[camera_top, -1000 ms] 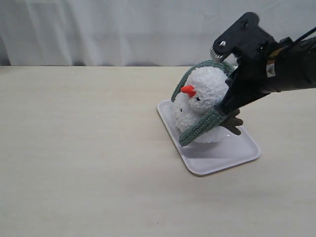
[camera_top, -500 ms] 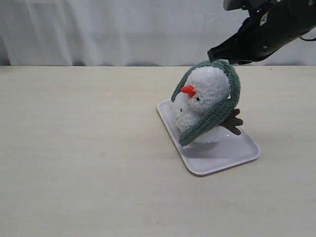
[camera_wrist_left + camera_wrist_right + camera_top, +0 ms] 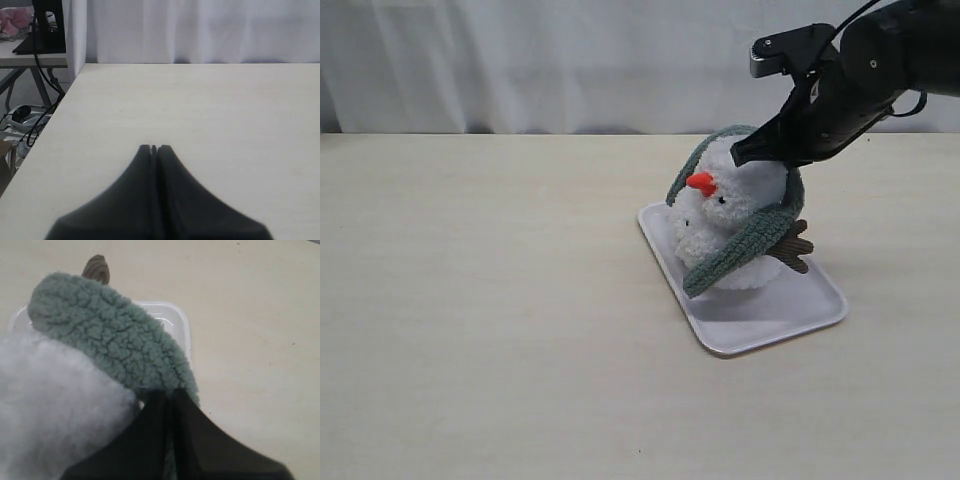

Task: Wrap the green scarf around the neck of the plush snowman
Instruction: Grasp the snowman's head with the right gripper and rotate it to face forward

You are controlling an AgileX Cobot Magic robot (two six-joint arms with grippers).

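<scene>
The scarf [image 3: 740,248] arches over the head of the snowman [image 3: 745,182], not yet round the neck; the right end effector [image 3: 737,157], jaws closed, meets it at the head's 12 o'clock; the left end effector [image 3: 154,149] is closed too

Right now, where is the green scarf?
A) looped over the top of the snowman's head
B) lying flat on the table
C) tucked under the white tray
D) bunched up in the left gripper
A: the green scarf arches over the top of the plush snowman's head and hangs down on both sides.
</scene>
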